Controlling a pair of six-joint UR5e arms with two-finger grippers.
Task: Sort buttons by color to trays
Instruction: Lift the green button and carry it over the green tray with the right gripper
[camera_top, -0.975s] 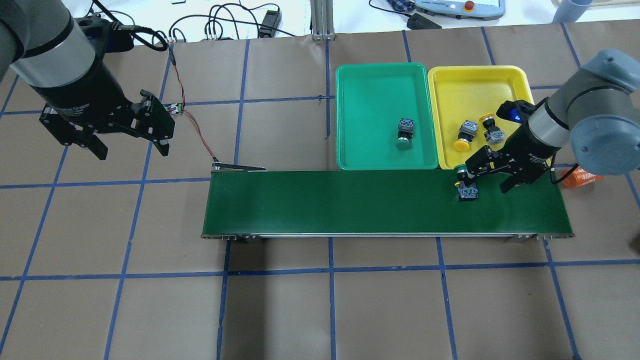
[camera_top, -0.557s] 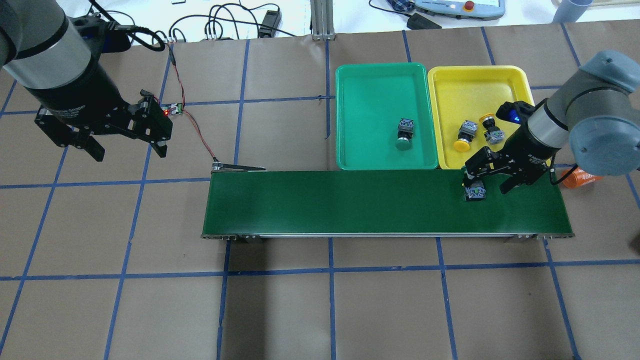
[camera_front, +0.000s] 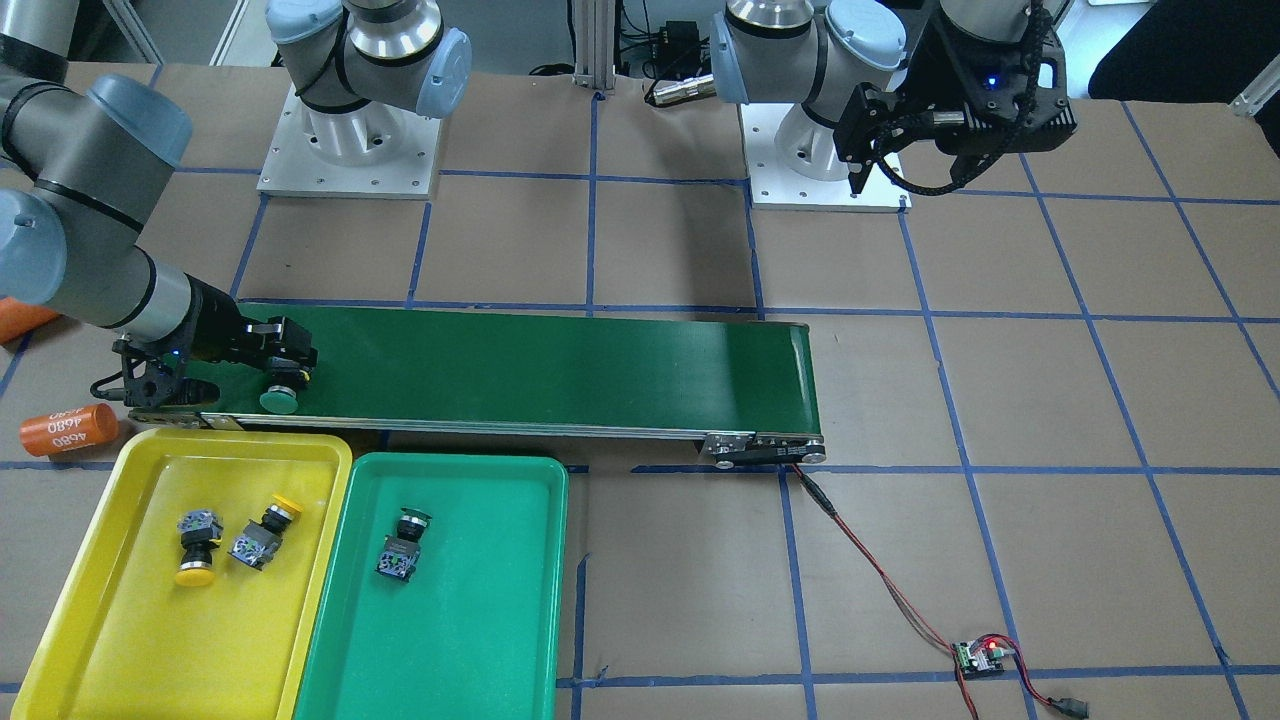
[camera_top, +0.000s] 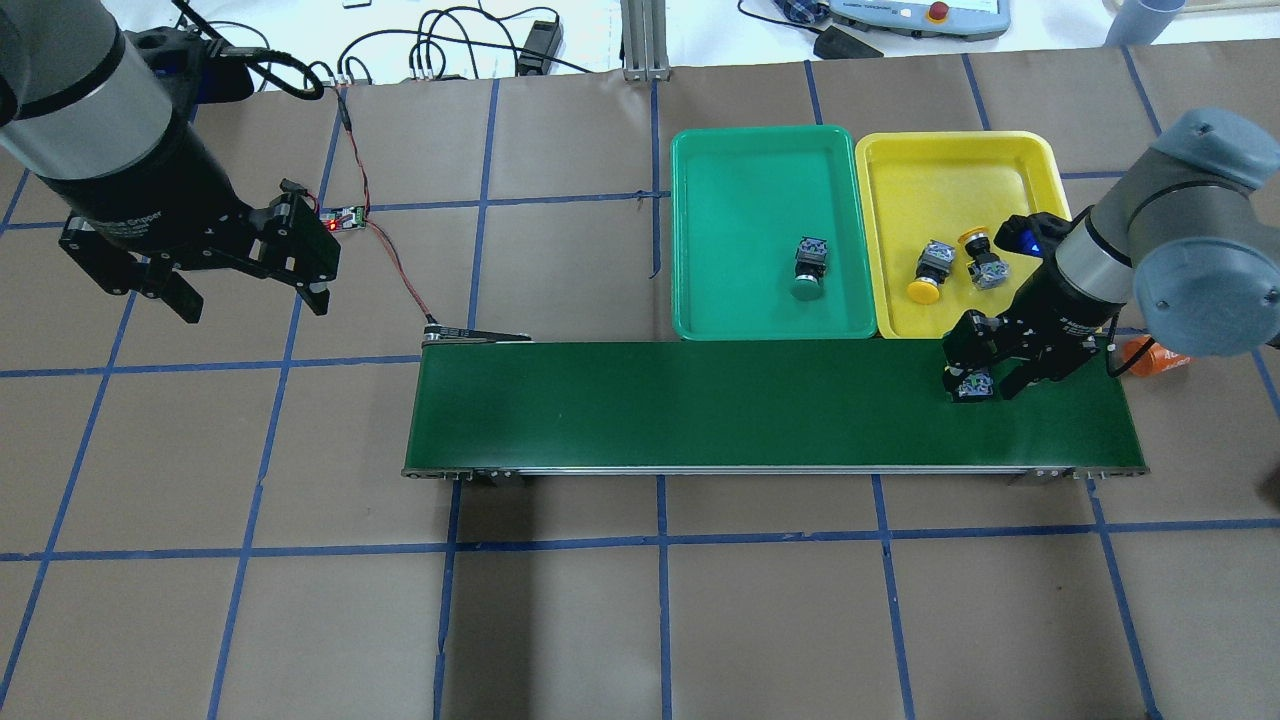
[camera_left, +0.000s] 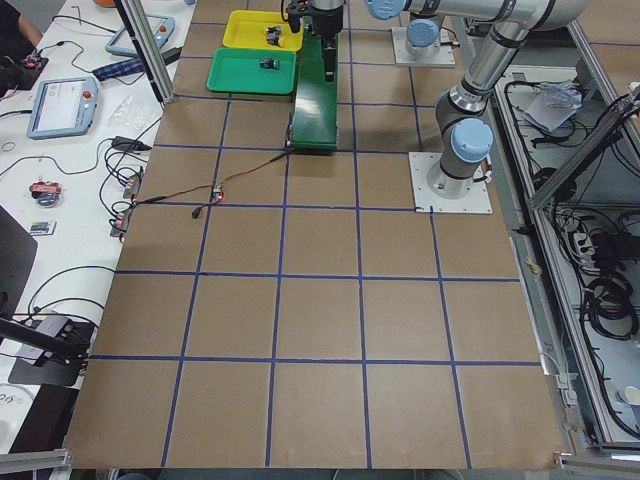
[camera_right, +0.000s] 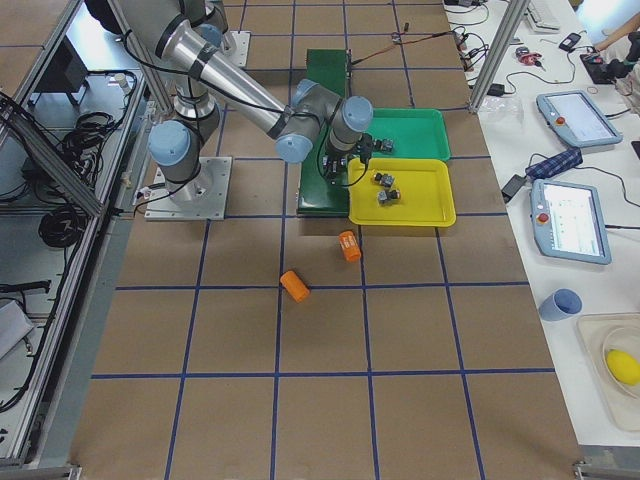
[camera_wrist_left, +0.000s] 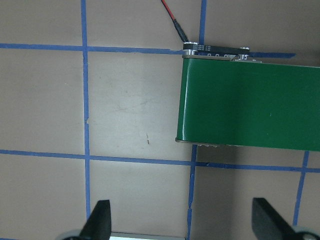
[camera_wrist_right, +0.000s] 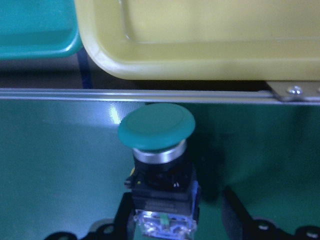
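Jaws of the right gripper (camera_top: 984, 390) stand parted astride the green-capped button (camera_wrist_right: 159, 160) on the conveyor belt (camera_top: 700, 405).

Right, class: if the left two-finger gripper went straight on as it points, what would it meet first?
The left gripper would probably meet the brown paper-covered table, just off the end of the long dark green conveyor belt; its height is unclear.

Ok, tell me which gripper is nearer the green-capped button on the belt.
Right. The right gripper straddles the green-capped button on the conveyor belt; the left gripper hangs over the table beyond the belt's far end.
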